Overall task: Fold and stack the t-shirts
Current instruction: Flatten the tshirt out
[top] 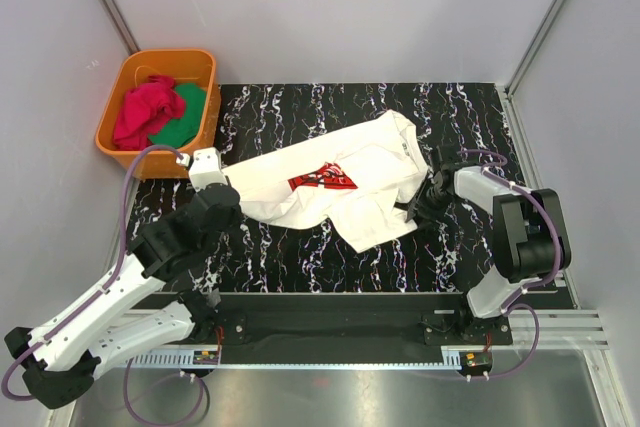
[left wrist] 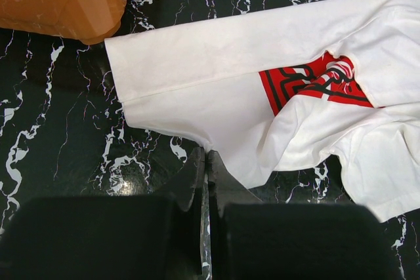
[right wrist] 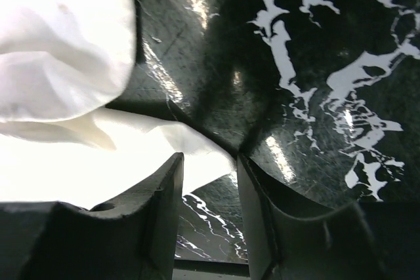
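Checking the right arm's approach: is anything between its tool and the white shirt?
Nothing visible. The right tool is open, and a corner of the white shirt lies between its jaws.

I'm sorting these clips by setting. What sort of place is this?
Likely a lab test cell: plain grey walls enclose a black marbled table, with robot arms bolted to a metal rail at its edge.

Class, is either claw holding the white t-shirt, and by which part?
Right claw: open, a corner of the white t-shirt between its jaws, not gripped. Left claw: shut; whether it pinches cloth cannot be told.
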Robot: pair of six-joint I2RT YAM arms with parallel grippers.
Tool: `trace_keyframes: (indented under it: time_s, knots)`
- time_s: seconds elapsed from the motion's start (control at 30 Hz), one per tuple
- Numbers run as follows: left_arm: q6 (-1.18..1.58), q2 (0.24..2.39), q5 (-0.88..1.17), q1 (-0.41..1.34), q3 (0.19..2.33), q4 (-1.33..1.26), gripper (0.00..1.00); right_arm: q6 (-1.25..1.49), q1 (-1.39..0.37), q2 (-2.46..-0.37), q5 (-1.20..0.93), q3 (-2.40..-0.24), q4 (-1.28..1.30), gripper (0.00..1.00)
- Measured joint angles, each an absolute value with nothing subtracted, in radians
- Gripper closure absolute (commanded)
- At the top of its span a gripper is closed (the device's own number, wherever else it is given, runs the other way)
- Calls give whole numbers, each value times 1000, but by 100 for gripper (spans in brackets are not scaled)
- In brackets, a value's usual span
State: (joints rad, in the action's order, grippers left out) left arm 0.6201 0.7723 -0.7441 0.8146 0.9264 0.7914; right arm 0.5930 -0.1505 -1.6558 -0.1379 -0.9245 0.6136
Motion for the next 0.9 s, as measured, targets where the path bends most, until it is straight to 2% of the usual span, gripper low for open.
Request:
trace_keyframes:
  time_s: [0.13, 0.23, 0.27, 0.5, 0.63, 0.73, 0.9]
  knots:
    - [620, 772, -744, 815, 926, 791, 100, 591, -150, -1657, -152, -922, 598, 59]
    - [621, 772, -744, 815, 926, 791, 100, 590, -150, -1655, -152, -915, 587, 78]
    - [621, 772, -744, 815, 926, 791, 100, 587, -150, -1655, -152, -914, 582, 100]
    - [620, 772, -743, 806, 928, 791, 100, 596, -156, -1644, -130, -912, 538, 100]
    - [584, 796, -733, 770, 1000, 781, 100, 604, -152, -1487, -43, -932, 514, 100]
    - [490, 836, -731, 730, 1114, 686, 100, 600, -126, -1322, -7, -1068, 451, 100]
    - [244, 909, -720, 638, 1256, 392, 100, 559, -91, -1231, 39, -1400, 228, 100]
